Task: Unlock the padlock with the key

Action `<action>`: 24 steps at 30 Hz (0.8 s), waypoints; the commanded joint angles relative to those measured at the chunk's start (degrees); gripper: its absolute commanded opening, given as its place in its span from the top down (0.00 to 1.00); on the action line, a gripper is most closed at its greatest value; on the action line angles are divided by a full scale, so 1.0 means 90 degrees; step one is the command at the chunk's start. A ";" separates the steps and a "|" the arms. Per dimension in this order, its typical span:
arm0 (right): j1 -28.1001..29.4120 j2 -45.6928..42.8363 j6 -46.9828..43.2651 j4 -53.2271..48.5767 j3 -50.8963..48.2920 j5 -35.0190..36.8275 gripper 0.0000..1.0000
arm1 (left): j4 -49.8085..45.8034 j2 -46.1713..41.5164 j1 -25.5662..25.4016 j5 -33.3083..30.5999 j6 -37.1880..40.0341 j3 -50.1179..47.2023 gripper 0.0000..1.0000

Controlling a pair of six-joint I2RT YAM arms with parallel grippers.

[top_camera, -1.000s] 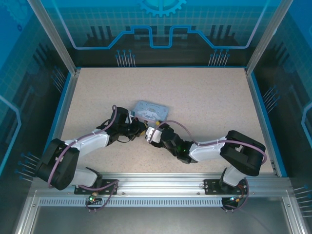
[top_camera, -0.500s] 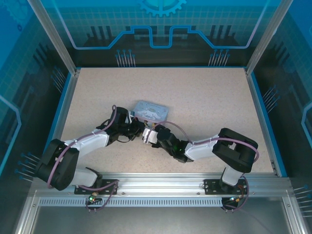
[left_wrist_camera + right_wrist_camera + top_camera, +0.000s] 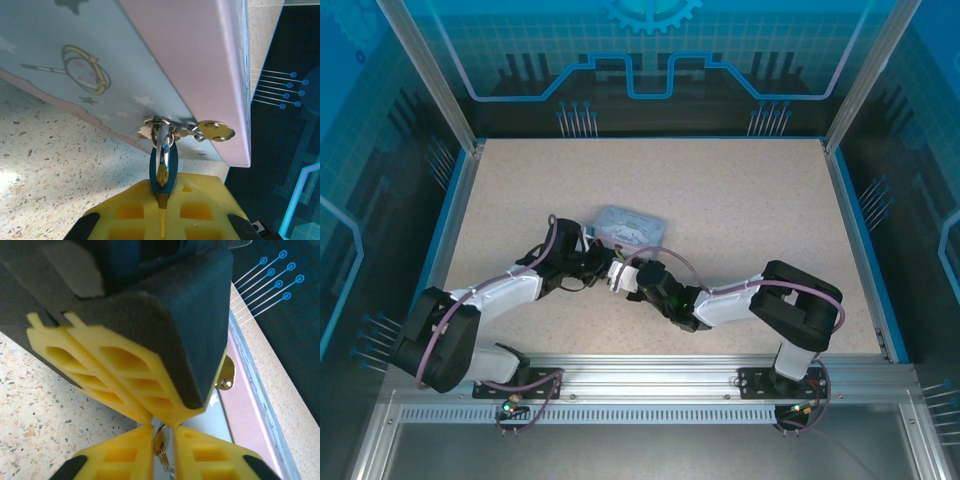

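The tiny dark blue padlock (image 3: 163, 170) hangs by its silver shackle from the brass hasp (image 3: 212, 130) of the pale blue tin (image 3: 150, 45). My left gripper (image 3: 166, 192) is shut on the padlock's body, right at the tin's (image 3: 630, 228) near side. In the right wrist view my right gripper (image 3: 162, 432) is closing on the small brassy key (image 3: 160, 446), and its tips almost touch the left gripper's yellow fingers (image 3: 125, 385). Those fingers hide the padlock there. From above, the left gripper (image 3: 606, 265) and the right gripper (image 3: 619, 279) meet nose to nose.
The tin lies tilted on the speckled table (image 3: 740, 200), left of centre. Both arms stretch low across the near half. A blue raised rim (image 3: 855, 230) and glass walls bound the table.
The right arm has slid left, bringing its gripper up against the left gripper's fingertips. The left arm and the tin have stayed put.
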 commanded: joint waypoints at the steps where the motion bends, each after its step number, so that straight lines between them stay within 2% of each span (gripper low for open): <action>1: 0.0083 0.0095 0.0138 0.0021 0.0122 0.0075 0.86 | 0.0126 -0.0192 0.0037 0.0196 -0.0121 0.0058 1.00; 8: 0.0083 0.0108 0.0351 0.0002 0.0073 0.0209 1.00 | 0.0147 -0.0219 0.0051 0.0167 -0.0142 0.0054 1.00; 15: -0.0061 -0.0041 0.1079 -0.0280 0.0044 0.0107 1.00 | 0.0237 -0.0222 0.0049 0.0141 -0.0176 0.0004 1.00; 19: -0.0259 -0.0267 0.1880 -0.0629 0.0058 -0.0364 1.00 | 0.0406 -0.0193 0.0049 0.0099 -0.0227 -0.0080 1.00; 24: -0.0754 -0.0547 0.2849 -0.0967 0.0028 -0.1496 1.00 | 0.0751 -0.0133 0.0040 0.0067 -0.0384 -0.0182 1.00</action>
